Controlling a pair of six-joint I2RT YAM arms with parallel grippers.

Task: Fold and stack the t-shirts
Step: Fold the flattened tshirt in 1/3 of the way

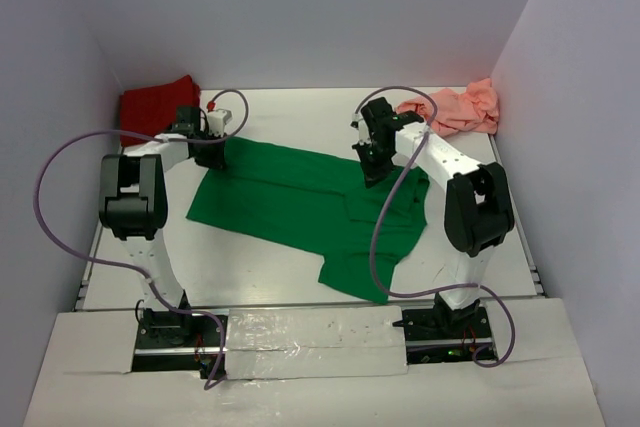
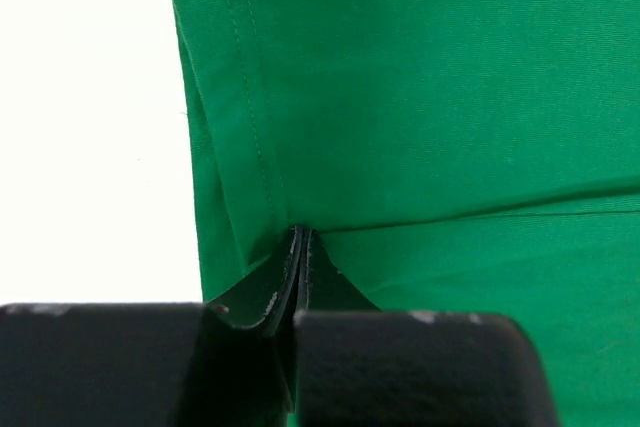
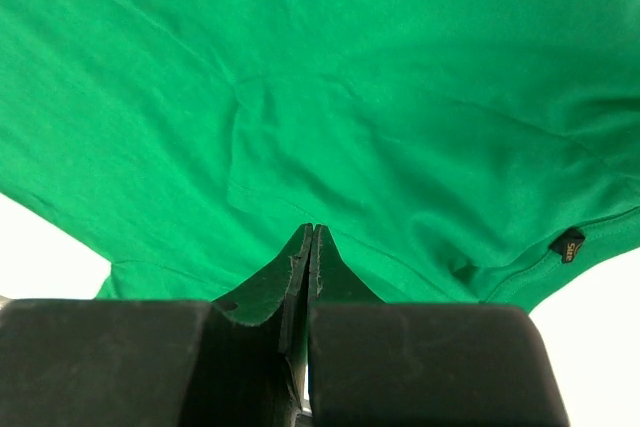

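The left fingers (image 2: 296, 249) are clenched on the green t-shirt (image 1: 300, 202) at its hemmed edge, and the right fingers (image 3: 309, 247) hover empty above it (both fully closed). It lies spread mid-frame on the worktop (image 1: 260, 277). The dark red t-shirt (image 1: 155, 102) sits upper left, the salmon pink t-shirt (image 1: 455, 107) upper right.

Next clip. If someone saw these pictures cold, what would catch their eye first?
The bright green t-shirt lies spread across the middle of the table, with the left hand pinching its far left edge and the right hand hovering empty over its right side. The dark red t-shirt sits folded in the far left corner, the salmon pink t-shirt in the far right one.
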